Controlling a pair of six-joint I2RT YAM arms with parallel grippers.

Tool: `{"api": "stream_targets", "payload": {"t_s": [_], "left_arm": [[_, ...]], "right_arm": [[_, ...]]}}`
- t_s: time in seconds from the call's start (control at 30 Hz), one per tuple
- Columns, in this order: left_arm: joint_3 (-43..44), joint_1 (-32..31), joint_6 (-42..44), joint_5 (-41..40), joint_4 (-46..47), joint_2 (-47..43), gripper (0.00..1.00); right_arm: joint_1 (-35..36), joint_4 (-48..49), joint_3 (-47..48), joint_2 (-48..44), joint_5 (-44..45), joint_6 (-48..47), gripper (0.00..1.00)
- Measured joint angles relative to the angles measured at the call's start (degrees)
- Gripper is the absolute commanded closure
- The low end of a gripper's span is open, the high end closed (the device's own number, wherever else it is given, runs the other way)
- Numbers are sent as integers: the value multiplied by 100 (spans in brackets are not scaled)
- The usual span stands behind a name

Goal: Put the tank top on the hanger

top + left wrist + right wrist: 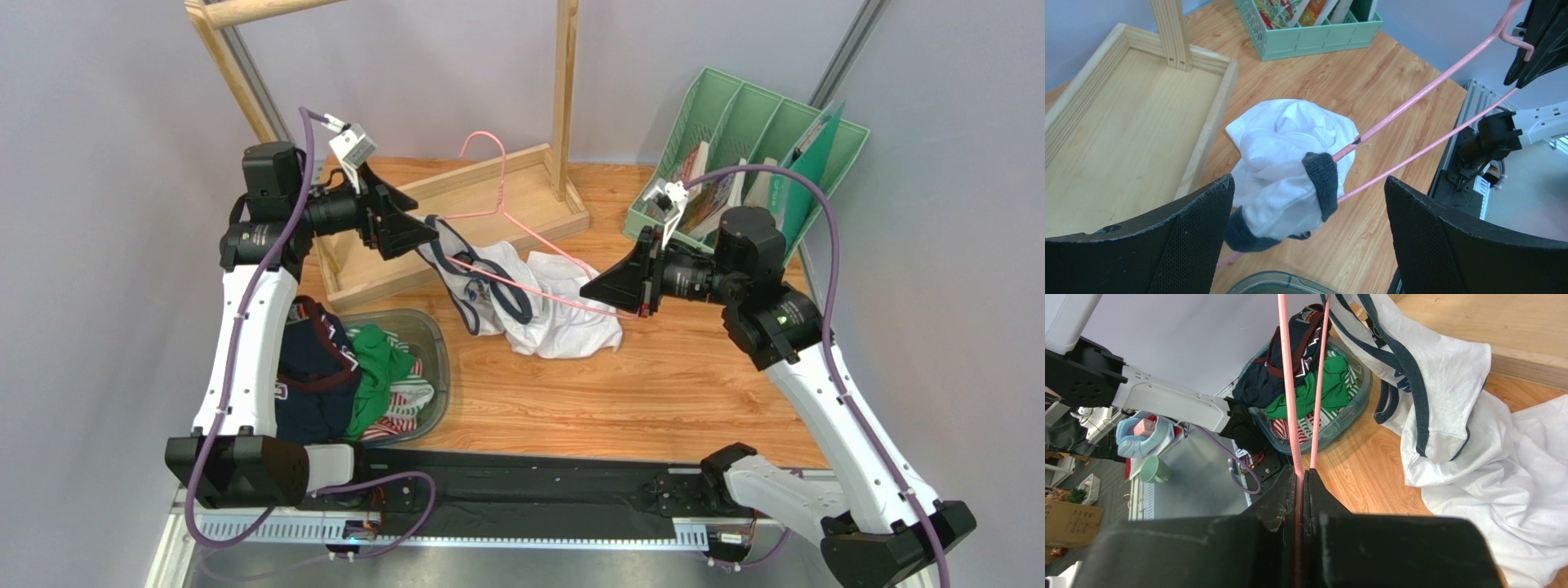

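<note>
Top external: the right gripper clamps shut on one corner of the pink hanger, held in the air over the table, clear of the wooden rack's base tray. The tank top hangs bunched from the hanger's far end, its hem pooled on the table just in front of the tray. The left gripper hovers at the strap, jaws spread. A basket of clothes sits front-left of the tray.

Left wrist: the jaws stand wide apart, gripping nothing. Between them the shirt is wadded on the wire, navy trim looped over it, right of the tray.

Right wrist: the jaws are pressed tight on the pink wire. The shirt drapes from it and spills onto the table beside the tray's edge.
</note>
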Motion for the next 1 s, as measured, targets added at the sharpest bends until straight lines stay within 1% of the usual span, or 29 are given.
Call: {"api": "stream_targets", "payload": {"t_s": [0.1,0.2,0.23,0.4,0.43,0.6,0.67,0.77,0.8,0.87,0.9,1.0], "left_arm": [[-11,4,-13,201,125,22,14],[-125,0,-63,411,227,33,26],[-192,0,-90,487,260,33,32],[-496,0,-157,728,289,13,41],[-555,0,-170,767,297,0,45],[-841,0,-350,944,448,-111,53],[-892,0,-415,988,514,-160,58],[-942,-4,-498,1019,588,-273,71],[-955,-20,-505,1023,623,-308,81],[-966,-61,-474,1023,682,-339,91],[-973,-94,-433,1034,750,-339,100],[-1012,-179,-367,1067,852,-343,100]], "right_arm": [[0,17,11,31,-96,52,100],[-24,28,22,81,-173,101,100],[-37,44,22,98,-201,129,100],[-175,122,24,131,-372,258,100],[-210,151,24,131,-402,286,100],[-291,273,26,133,-555,400,100],[-291,284,26,144,-597,426,100],[-291,317,26,175,-647,446,100],[-291,317,26,186,-664,448,100],[-297,315,26,210,-671,455,100],[-332,310,26,219,-667,470,100],[-420,262,26,269,-640,457,100]]}}
